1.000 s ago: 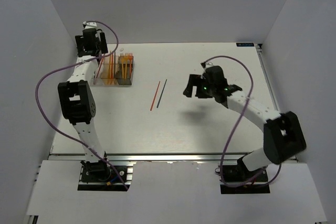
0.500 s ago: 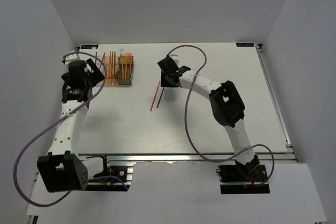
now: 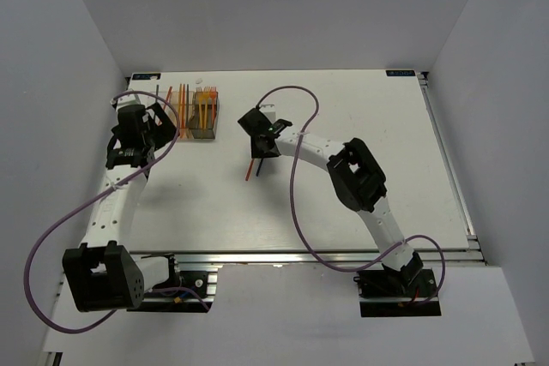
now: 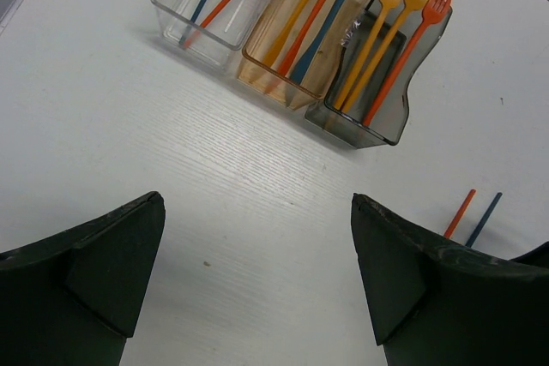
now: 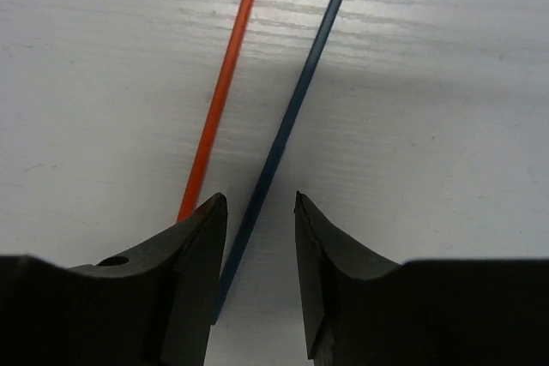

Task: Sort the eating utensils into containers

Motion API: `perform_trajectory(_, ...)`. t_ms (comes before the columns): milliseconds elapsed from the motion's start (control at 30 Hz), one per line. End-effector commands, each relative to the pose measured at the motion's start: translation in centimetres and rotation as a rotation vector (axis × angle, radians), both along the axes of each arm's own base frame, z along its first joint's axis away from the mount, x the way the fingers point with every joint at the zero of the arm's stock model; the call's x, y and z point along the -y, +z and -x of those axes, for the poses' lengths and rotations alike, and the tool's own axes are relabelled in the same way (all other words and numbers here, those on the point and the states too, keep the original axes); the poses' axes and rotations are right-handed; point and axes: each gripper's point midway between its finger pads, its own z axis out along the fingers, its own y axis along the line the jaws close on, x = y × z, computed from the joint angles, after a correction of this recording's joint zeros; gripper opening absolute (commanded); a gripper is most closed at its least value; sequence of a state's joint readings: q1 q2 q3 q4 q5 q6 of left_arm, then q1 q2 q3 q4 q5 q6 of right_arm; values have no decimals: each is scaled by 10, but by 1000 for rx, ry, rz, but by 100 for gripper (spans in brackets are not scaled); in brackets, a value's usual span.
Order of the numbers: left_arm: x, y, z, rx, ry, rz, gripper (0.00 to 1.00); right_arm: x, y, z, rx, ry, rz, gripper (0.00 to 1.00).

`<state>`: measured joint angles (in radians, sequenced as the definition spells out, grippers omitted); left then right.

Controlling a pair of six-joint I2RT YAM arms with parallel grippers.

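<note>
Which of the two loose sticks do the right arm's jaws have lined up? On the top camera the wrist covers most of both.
Observer: The blue stick. In the right wrist view it runs between the right arm's jaws, which are open and not yet closed on it.
Operator: Where is the orange one?
Observer: The orange stick lies beside it, outside the jaws, with its lower end hidden behind one jaw.
Operator: Is the left arm carrying anything?
Observer: No. The left wrist view shows the left arm's jaws wide open, with only bare table between them.
</note>
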<state>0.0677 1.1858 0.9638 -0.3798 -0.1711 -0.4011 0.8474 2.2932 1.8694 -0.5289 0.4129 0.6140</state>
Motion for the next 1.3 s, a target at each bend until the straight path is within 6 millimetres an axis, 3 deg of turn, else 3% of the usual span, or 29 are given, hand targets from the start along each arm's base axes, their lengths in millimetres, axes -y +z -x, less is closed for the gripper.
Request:
perform_trajectory(0, 8, 17, -2, 60, -34, 14, 98, 13, -11, 4, -31, -69, 16, 43)
perform_trajectory(67, 10, 17, -2, 62, -40, 20, 98, 19, -24, 16, -61, -66, 8, 40)
perform_trajectory(100, 10, 17, -2, 62, -41, 20, 98, 20, -28, 20, -71, -64, 4, 32)
perform_trajectory(233, 10, 18, 0, 63, -38, 12, 98, 32, -50, 36, -132, -68, 33, 20)
perform_trajectory(333, 15, 18, 0, 58, -54, 0, 98, 52, -56, 40, -168, -86, 74, 2)
perform_trajectory(367, 19, 18, -1, 55, -74, -1, 98, 59, -66, 50, -211, -75, 67, 0)
perform_trajectory(500, 48, 16, -5, 52, -205, 65, 98, 75, -67, 63, -266, -23, -24, 0)
perform_trajectory(533, 58, 16, -5, 56, -251, 99, 98, 72, -50, 63, -260, 2, -86, 0)
perform_trajectory(567, 74, 10, -2, 47, -319, 165, 98, 75, -54, 70, -252, 46, -111, 0)
perform_trajectory(600, 84, 12, -3, 70, -358, 201, 98, 72, -30, 69, -210, 70, -168, 0)
perform_trajectory(667, 111, 9, 4, 81, -451, 336, 98, 66, -9, 68, -147, 119, -241, 0)
perform_trajectory(700, 131, 2, 10, 97, -511, 384, 98, 73, -7, 76, -145, 124, -243, 0)
perform_trajectory(733, 151, -3, 18, 124, -561, 472, 98, 76, 10, 75, -103, 135, -257, 0)
perform_trajectory(767, 152, -2, 19, 119, -543, 507, 98, 76, 22, 73, -80, 137, -272, 0)
perform_trajectory(800, 172, -4, 26, 161, -602, 536, 98, 79, 35, 73, -44, 149, -287, 0)
perform_trajectory(967, 230, 8, 52, 266, -725, 737, 98, 70, 79, 90, 19, 257, -415, 0)
perform_trajectory(1033, 241, 22, 56, 360, -767, 796, 95, 63, 100, 100, 50, 316, -496, 0)
perform_trajectory(1167, 260, 22, 59, 379, -810, 849, 94, 51, 123, 115, 61, 398, -610, 0)
perform_trajectory(1200, 263, 38, 60, 449, -845, 869, 94, 48, 130, 120, 67, 423, -643, 0)
perform_trajectory(1233, 266, 33, 62, 431, -841, 921, 94, 42, 137, 127, 62, 459, -696, 0)
perform_trajectory(1267, 269, 47, 65, 496, -880, 943, 94, 39, 142, 130, 61, 474, -725, 0)
